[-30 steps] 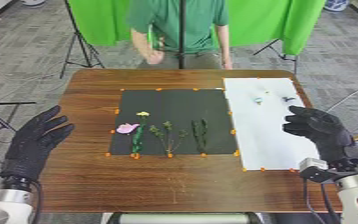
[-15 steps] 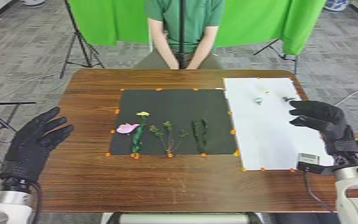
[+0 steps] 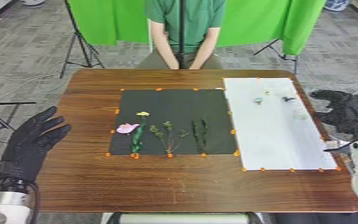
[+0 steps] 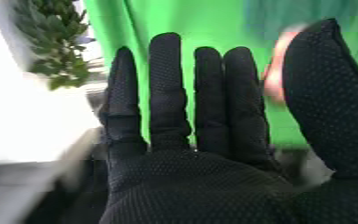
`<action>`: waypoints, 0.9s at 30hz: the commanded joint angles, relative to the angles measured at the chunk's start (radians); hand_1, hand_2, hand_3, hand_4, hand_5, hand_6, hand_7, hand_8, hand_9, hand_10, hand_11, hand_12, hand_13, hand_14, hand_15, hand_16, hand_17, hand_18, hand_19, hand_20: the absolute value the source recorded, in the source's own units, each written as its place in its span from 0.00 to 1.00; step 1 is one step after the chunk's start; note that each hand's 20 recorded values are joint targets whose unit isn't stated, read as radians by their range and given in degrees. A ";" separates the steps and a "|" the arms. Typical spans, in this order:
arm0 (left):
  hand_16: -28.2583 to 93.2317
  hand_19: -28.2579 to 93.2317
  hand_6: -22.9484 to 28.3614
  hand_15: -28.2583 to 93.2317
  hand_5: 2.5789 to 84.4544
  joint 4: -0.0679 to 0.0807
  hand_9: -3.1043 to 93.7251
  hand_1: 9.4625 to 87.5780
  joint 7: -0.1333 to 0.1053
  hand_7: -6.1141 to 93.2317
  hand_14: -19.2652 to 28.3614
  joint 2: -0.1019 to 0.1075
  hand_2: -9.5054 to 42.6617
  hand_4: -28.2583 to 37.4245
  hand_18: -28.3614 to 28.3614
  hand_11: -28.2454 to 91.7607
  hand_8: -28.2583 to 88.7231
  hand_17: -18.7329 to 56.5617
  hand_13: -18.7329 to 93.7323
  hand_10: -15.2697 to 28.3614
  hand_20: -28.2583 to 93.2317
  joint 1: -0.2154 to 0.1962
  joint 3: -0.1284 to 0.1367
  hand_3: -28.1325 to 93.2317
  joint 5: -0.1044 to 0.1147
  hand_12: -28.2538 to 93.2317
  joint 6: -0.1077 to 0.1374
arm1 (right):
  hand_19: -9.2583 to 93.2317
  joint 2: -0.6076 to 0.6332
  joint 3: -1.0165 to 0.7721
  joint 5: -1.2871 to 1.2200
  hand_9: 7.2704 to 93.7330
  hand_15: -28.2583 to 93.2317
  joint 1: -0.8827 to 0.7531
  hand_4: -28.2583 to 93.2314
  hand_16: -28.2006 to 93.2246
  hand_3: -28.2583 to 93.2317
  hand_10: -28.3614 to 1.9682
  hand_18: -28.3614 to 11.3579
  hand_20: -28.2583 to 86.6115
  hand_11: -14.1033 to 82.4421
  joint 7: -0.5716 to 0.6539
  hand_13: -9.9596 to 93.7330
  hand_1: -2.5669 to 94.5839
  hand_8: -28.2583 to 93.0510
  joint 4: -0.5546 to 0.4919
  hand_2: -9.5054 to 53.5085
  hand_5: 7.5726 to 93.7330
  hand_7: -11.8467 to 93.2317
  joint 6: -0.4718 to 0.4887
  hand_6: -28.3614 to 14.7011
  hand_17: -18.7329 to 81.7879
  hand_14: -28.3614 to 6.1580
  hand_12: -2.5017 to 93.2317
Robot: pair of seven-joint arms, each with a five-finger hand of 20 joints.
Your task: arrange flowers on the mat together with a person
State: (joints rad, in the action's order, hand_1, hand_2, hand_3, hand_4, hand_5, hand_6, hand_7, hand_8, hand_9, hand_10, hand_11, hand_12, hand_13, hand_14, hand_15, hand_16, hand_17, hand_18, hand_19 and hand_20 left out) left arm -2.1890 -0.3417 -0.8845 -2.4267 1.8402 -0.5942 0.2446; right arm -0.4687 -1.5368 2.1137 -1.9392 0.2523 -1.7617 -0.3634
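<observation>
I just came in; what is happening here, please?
For this flower arrangement, the open left hand is at the table's left edge, the open right hand at its right edge, both empty. A pink flower, a yellow flower and green stems lie on the black mat; small pieces lie on the white sheet.

A pink flower [image 3: 127, 128], yellow flower [image 3: 143, 114] and green sprigs [image 3: 168, 134] lie on the dark mat [image 3: 171, 104], small pieces [image 3: 258, 100] on white paper [image 3: 282, 137].
</observation>
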 commanded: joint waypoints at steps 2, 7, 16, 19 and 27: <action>0.23 0.65 0.50 0.56 0.43 0.000 0.38 0.24 -0.002 0.29 0.79 0.009 0.21 0.05 0.90 0.49 0.16 0.20 0.44 0.68 0.31 -0.011 0.002 0.81 0.007 0.37 0.008 | 0.67 0.043 0.140 0.285 0.39 0.65 0.108 0.00 0.40 0.96 0.84 0.32 0.55 0.31 0.042 0.44 0.34 0.08 0.080 0.00 0.35 0.38 0.029 0.74 0.35 0.64 0.24; 0.23 0.65 0.50 0.56 0.43 0.001 0.38 0.24 0.005 0.29 0.78 0.008 0.20 0.05 0.90 0.49 0.16 0.20 0.44 0.68 0.31 -0.009 0.004 0.81 0.003 0.37 0.000 | 0.67 0.044 0.191 0.299 0.42 0.69 0.139 0.00 0.39 0.96 0.83 0.32 0.55 0.34 0.087 0.46 0.34 0.08 0.105 0.00 0.38 0.40 0.057 0.74 0.35 0.64 0.24; 0.23 0.65 0.50 0.56 0.43 0.004 0.38 0.24 0.016 0.29 0.78 0.007 0.20 0.05 0.90 0.49 0.16 0.20 0.44 0.68 0.31 -0.001 0.005 0.81 -0.003 0.37 -0.009 | 0.68 0.044 0.332 0.281 0.48 0.72 0.253 0.00 0.40 0.96 0.82 0.32 0.55 0.40 0.093 0.50 0.35 0.07 0.172 0.00 0.43 0.43 0.025 0.77 0.36 0.66 0.26; 0.23 0.65 0.50 0.56 0.43 0.004 0.38 0.24 0.012 0.29 0.78 0.009 0.20 0.05 0.90 0.49 0.16 0.20 0.44 0.68 0.31 -0.002 0.003 0.81 -0.001 0.37 -0.008 | 0.68 0.042 0.379 0.283 0.49 0.73 0.291 0.00 0.40 0.96 0.81 0.32 0.55 0.42 0.093 0.51 0.35 0.07 0.192 0.00 0.43 0.44 0.006 0.77 0.36 0.66 0.26; 0.23 0.65 0.50 0.56 0.43 0.003 0.38 0.24 0.014 0.29 0.78 0.009 0.20 0.05 0.90 0.49 0.16 0.20 0.44 0.68 0.31 -0.004 0.003 0.81 -0.001 0.37 -0.008 | 0.70 0.025 0.514 0.271 0.57 0.76 0.402 0.00 0.41 0.95 0.72 0.33 0.56 0.55 0.098 0.58 0.38 0.06 0.255 0.00 0.48 0.52 -0.089 0.79 0.39 0.68 0.30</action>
State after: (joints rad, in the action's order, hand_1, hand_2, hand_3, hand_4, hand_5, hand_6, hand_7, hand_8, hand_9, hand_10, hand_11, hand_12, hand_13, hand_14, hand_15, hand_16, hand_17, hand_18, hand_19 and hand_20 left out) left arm -2.1884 -0.3373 -0.8734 -2.4228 1.8448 -0.5942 0.2435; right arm -0.4345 -1.0906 2.3848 -1.6113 0.3377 -1.5471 -0.3662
